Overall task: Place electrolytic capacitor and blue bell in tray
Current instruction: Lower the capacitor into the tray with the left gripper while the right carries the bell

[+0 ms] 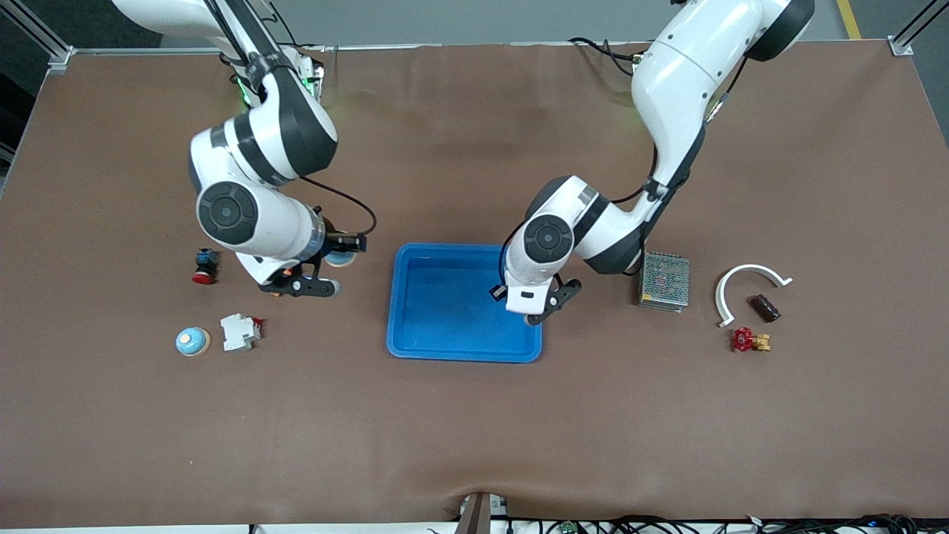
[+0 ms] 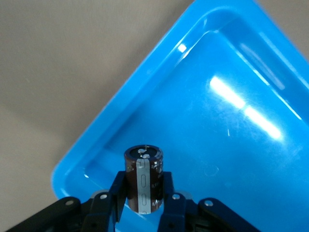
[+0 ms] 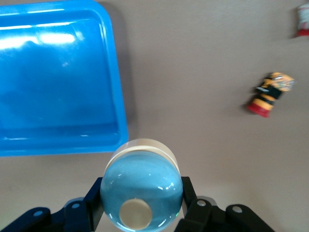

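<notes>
The bright blue tray (image 1: pixel 445 304) lies mid-table. My left gripper (image 1: pixel 500 291) is shut on a dark brown electrolytic capacitor (image 1: pixel 498 291) with a grey stripe and holds it over the tray's end toward the left arm. In the left wrist view the capacitor (image 2: pixel 144 179) sits between the fingers of the left gripper (image 2: pixel 144 193), above a corner of the tray (image 2: pixel 217 145). My right gripper (image 1: pixel 342 261) is shut on a light blue bell (image 1: pixel 341 258), over the bare table beside the tray. In the right wrist view the bell (image 3: pixel 142 188) fills the right gripper (image 3: pixel 142 203), next to the tray (image 3: pixel 58 87).
A second blue bell (image 1: pixel 193 341), a white breaker (image 1: pixel 239 331) and a red push button (image 1: pixel 205 265) (image 3: pixel 268 94) lie toward the right arm's end. A metal mesh box (image 1: pixel 663 280), a white curved piece (image 1: pixel 741 285), a dark block (image 1: pixel 765 308) and a red valve (image 1: pixel 749 340) lie toward the left arm's end.
</notes>
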